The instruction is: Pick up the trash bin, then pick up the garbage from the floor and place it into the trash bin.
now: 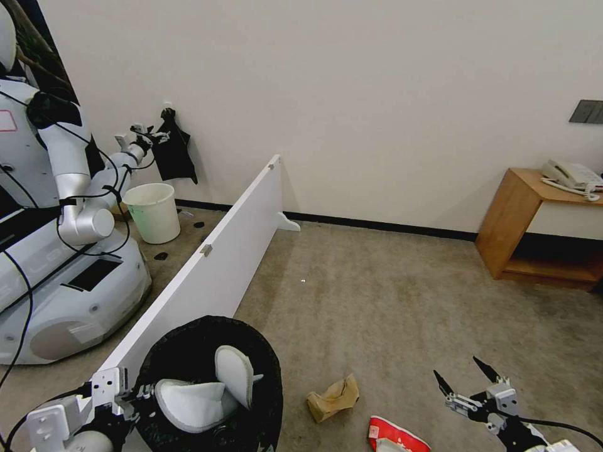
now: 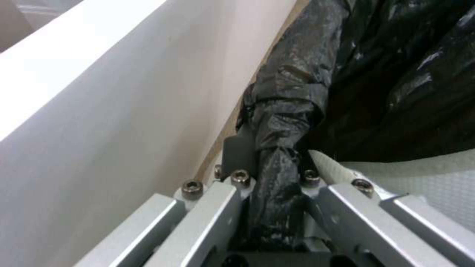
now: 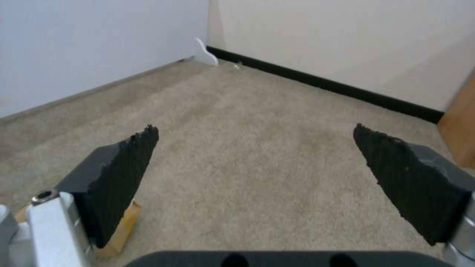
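Two slippers [image 1: 207, 392] already sit in the trash bin [image 1: 188, 351]; my left hand [image 2: 277, 174] pinches its slick, soft liner rim. Right hand [image 1: 468, 376] gapes empty near the light, crushable paper scrap [image 1: 333, 397].

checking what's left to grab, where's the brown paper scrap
In the head view the brown paper scrap lies on the carpet, between the trash bin and the red-white packet.

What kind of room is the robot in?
Probably a hotel-style room or office used for testing: tan carpet, a wooden side table holding a desk phone, and another robot behind a low white partition.
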